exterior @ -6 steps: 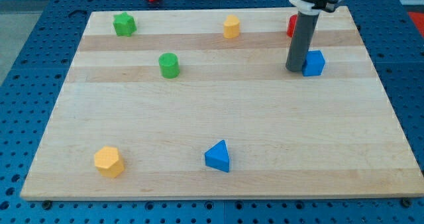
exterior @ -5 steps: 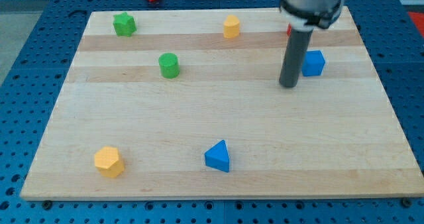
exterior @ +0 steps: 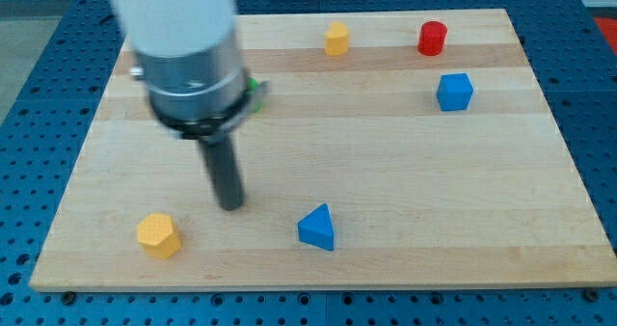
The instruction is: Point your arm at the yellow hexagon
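Our arm carries no fingers, so nothing is held; my tip [exterior: 230,206] rests on the surface [exterior: 405,191], near the yellow hexagon [exterior: 158,235], which lies at about eight o'clock from it by the view's bottom left corner. To do this well, we judge the tip should ease toward eight o'clock and stop just short, so the block is not shoved. The hexagon looks like smooth matte plastic with flat facets. The blue triangle [exterior: 317,228] sits at four o'clock. The surface is pale, striped wood; the rod is dark and cylindrical.
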